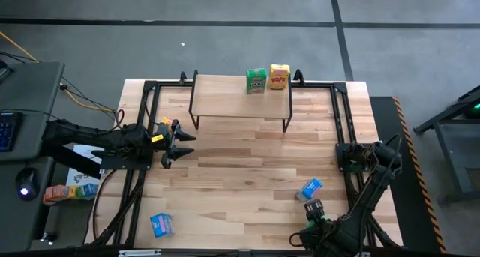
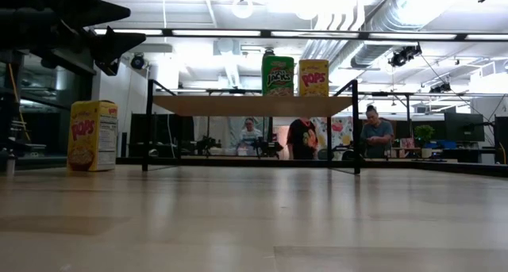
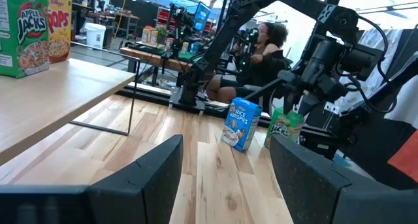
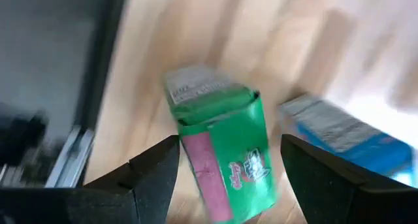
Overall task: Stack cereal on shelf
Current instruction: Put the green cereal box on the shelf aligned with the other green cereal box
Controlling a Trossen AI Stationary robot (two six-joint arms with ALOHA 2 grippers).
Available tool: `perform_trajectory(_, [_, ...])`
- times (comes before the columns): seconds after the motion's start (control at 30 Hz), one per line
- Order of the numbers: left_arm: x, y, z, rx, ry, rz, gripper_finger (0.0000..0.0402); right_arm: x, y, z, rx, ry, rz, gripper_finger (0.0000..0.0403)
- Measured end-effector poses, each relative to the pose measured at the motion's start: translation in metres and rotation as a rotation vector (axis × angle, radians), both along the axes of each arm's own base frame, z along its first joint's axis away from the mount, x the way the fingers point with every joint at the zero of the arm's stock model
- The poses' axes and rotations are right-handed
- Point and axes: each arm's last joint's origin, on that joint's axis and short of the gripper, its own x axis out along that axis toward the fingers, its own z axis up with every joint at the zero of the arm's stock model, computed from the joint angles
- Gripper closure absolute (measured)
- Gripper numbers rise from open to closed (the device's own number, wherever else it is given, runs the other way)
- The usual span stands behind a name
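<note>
The shelf (image 1: 225, 96) stands at the table's far edge with a green cereal box (image 1: 256, 81) and a yellow one (image 1: 280, 77) upright on its right end. Another yellow box (image 2: 93, 136) stands on the table at the left, under my left arm. One blue box (image 1: 161, 225) lies near the near-left corner, another (image 1: 309, 189) at the right. My left gripper (image 1: 182, 141) hovers open over the table's left part and touches nothing. My right gripper (image 1: 313, 210) is near the near-right edge, shut on a second green box (image 4: 222, 152). My right gripper holds the green box between its two fingers, one finger (image 4: 160, 175) on each long side, by the end nearest the wrist (image 4: 228, 198). The box points away past the fingertips, its grey flap end (image 4: 196, 87) farthest out. Whether it is lifted off the table, I cannot tell.
Black frame rails (image 1: 142, 122) run along the table's left and right sides. Several more small boxes (image 1: 71, 191) lie off the table at the left. People (image 2: 378, 133) are in the room behind. Bare wood (image 1: 247, 174) spans the table's middle.
</note>
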Motion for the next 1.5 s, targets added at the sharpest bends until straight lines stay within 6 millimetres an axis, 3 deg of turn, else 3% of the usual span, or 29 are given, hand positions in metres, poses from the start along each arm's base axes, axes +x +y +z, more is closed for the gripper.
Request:
perform_trajectory(0.13, [0.000,0.000,0.000,0.000,0.000,-0.001,0.0179,0.003,-0.003,0.001,-0.047,-0.091,-0.075,0.0144])
perform_trajectory(0.37, [0.000,0.000,0.000,0.000,0.001,-0.001,0.0179,0.003,-0.002,0.000,0.017,-0.014,-0.098,0.0144])
perform_trajectory(0.83, [0.000,0.000,0.000,0.000,0.001,0.000,0.0179,-0.001,0.001,-0.001,0.070,0.019,-0.320,0.0144])
perform_trajectory(1.2, [0.000,0.000,0.000,0.000,0.000,0.000,0.0179,-0.006,-0.002,-0.045,0.105,0.134,-0.362,0.0144])
perform_trajectory(1.5, [0.000,0.000,0.000,0.000,0.000,-0.001,0.0179,-0.006,-0.003,-0.048,0.105,0.132,-0.349,0.0167])
